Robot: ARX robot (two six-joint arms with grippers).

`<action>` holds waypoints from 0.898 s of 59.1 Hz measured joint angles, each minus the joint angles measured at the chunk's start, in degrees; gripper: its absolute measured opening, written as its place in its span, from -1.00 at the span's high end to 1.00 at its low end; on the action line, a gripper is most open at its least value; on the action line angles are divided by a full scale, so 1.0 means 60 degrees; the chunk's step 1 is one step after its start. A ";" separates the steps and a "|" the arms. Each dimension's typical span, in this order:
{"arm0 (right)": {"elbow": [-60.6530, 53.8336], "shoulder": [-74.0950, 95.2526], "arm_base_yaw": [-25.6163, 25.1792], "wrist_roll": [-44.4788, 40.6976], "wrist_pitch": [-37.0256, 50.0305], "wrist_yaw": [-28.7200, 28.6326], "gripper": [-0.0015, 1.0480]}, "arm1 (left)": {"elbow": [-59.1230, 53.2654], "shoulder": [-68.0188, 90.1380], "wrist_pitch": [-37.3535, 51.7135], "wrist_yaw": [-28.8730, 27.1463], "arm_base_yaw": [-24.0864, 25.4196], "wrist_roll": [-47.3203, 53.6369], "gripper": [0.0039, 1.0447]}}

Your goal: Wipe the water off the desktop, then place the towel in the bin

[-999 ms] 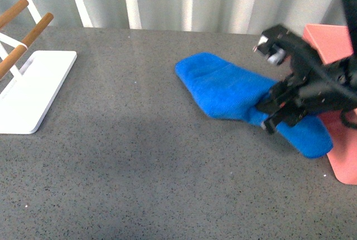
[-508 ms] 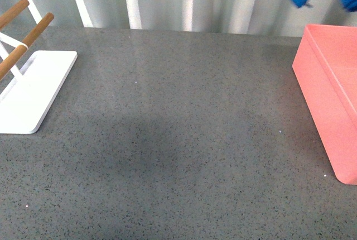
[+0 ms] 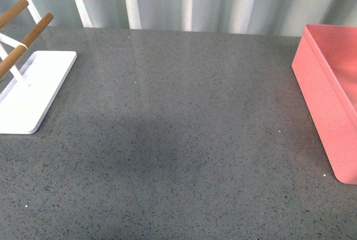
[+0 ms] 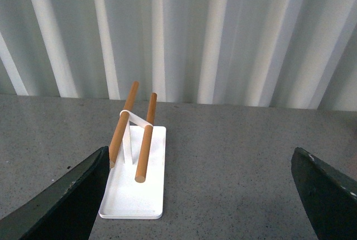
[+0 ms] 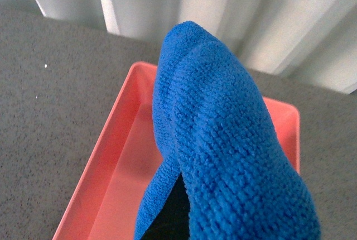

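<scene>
The blue towel (image 5: 223, 139) fills the right wrist view, draped over my right gripper, which is shut on it; the fingers are hidden under the cloth. It hangs above the open salmon-pink bin (image 5: 111, 178). From the front, the bin (image 3: 329, 100) stands at the right edge of the speckled grey desktop (image 3: 178, 134); neither arm nor the towel shows there. My left gripper (image 4: 198, 195) is open above the desktop (image 4: 234, 162), with nothing between its dark fingers (image 4: 61, 201).
A white-based rack with wooden bars (image 3: 28, 84) stands at the left of the desktop, also seen ahead of the left gripper as the rack (image 4: 134, 167). A ribbed pale wall (image 3: 184, 0) runs along the back edge.
My right gripper lifted the towel off the desktop, rose out of the front view at the top right, and now holds it over the bin.
</scene>
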 joint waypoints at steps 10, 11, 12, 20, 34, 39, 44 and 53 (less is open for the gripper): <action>-0.0091 0.1115 0.0098 0.0255 0.0120 0.0528 0.93 | 0.0000 0.0000 0.0000 -0.0004 0.0000 0.0000 -0.88; -0.0073 0.1315 0.0113 0.0328 0.0069 0.0630 0.93 | 0.0000 0.0000 0.0000 0.0000 0.0000 0.0000 -0.88; -0.0040 0.1472 0.0117 0.0372 -0.0004 0.0729 0.93 | 0.0000 0.0000 0.0000 -0.0004 0.0000 0.0000 -0.88; 0.0397 0.2470 0.0040 0.0688 -0.0951 0.1668 0.93 | 0.0000 0.0000 0.0000 0.0000 0.0000 0.0000 -0.88; 0.0801 0.2914 -0.0346 0.0729 -0.1694 0.3034 0.86 | 0.0000 0.0000 0.0000 -0.0004 0.0000 0.0000 -0.88; 0.0874 0.3056 -0.0452 0.0747 -0.1789 0.3315 0.64 | 0.0000 0.0000 0.0000 -0.0004 0.0000 0.0000 -0.88; 0.0878 0.3238 -0.0546 0.0754 -0.1923 0.3457 0.37 | 0.0000 0.0000 0.0000 -0.0004 0.0000 0.0000 -0.88; 0.0874 0.3421 -0.0656 0.0867 -0.2109 0.3574 -0.09 | 0.0000 0.0000 0.0000 0.0000 0.0000 0.0004 -0.88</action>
